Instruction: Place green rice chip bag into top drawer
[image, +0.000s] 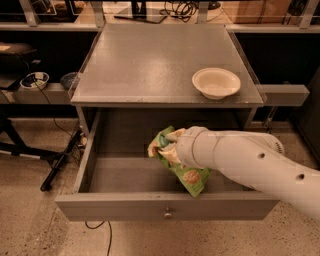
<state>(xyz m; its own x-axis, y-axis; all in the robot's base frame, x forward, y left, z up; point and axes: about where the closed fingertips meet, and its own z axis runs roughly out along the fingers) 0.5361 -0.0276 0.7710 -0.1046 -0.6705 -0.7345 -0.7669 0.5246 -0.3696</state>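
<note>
The top drawer (165, 206) stands pulled open under the grey cabinet top, its front panel and small round knob (168, 215) toward the camera. Inside it, right of centre, the green rice chip bag (189, 176) hangs tilted, its lower end down near the drawer floor. My gripper (166, 148) reaches in from the right at the end of the white arm (250, 162) and is shut on the bag's upper end. The arm's wrist hides the middle of the bag.
A white round bowl (216, 82) sits on the cabinet top (150, 65) at its right side. Dark shelving and cables lie to the left, with a black stand leg (60, 162) on the floor beside the drawer.
</note>
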